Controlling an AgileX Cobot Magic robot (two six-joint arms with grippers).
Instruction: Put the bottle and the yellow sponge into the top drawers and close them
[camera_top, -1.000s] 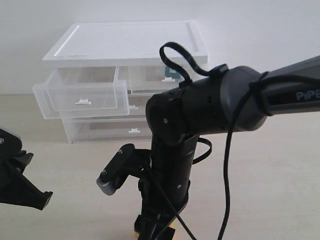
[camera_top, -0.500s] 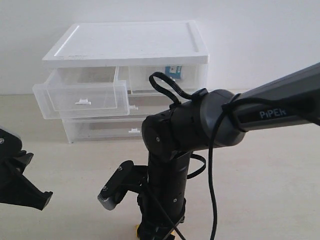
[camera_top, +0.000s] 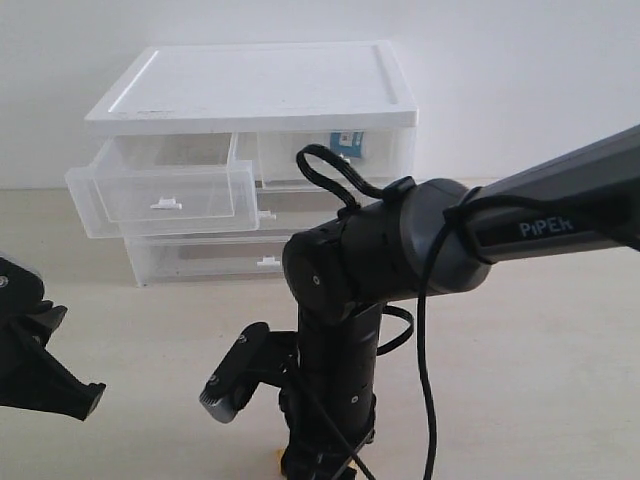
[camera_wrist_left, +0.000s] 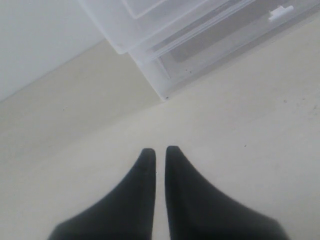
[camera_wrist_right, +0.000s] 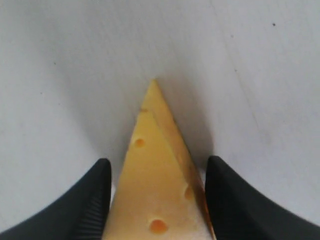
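Yellow sponge: wedge with small round holes, lying on the table between the right fingers, its point facing away from them. In the exterior view only a yellow speck shows under the arm, at 6 o'clock.
Right gripper: pointing straight down at 6 o'clock, a finger pressed against each side of the wedge, pinching it.
Left gripper: low at 8 o'clock, well apart from the sponge, fingertips pressed together on nothing, above bare table.
Drawer unit: at 11 o'clock, far side of the table, white flat top, against the wall.
Left top drawer: pulled out toward the camera and sagging slightly; nothing shows through its clear walls.
Right top drawer: pushed in, partly hidden behind the right arm's cable.
Bottle: inside the right top drawer; only its teal-and-white label shows through the clear front.
Lower drawer: full width, shut.
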